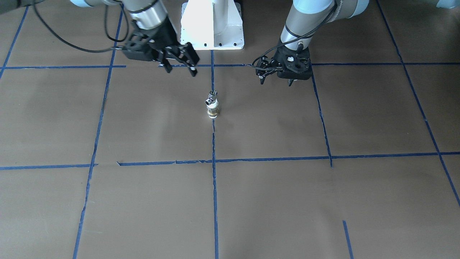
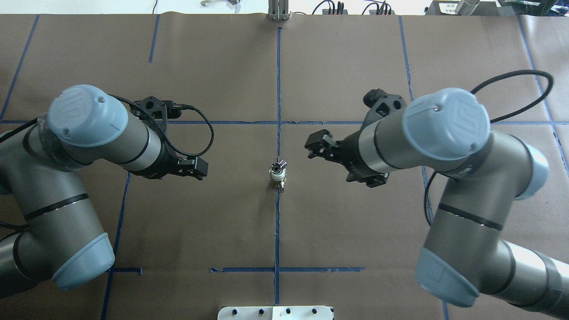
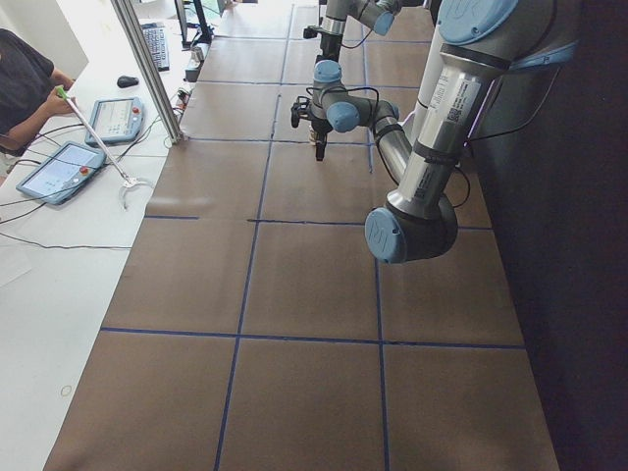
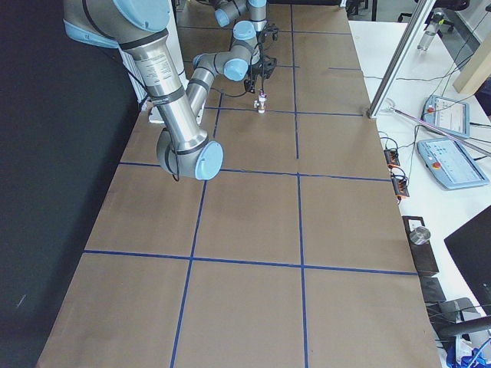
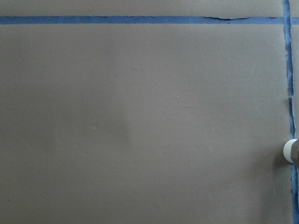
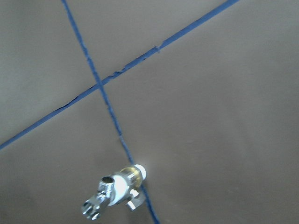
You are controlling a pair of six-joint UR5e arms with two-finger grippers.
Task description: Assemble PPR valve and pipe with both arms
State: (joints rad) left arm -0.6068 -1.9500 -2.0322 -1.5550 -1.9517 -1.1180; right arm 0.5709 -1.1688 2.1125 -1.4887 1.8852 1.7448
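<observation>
A small assembly stands upright on the centre blue tape line: a chrome valve on top, a white pipe piece and a brass ring below. It also shows in the overhead view and in the right wrist view. Only its white edge shows in the left wrist view. My left gripper hangs open and empty, apart from the assembly on its one side. My right gripper is open and empty on the other side, tilted toward the middle. Neither gripper touches the assembly.
The table is covered in brown paper with a grid of blue tape lines. The white robot base stands behind the assembly. In the exterior left view a person sits beside the table with tablets, next to an aluminium post.
</observation>
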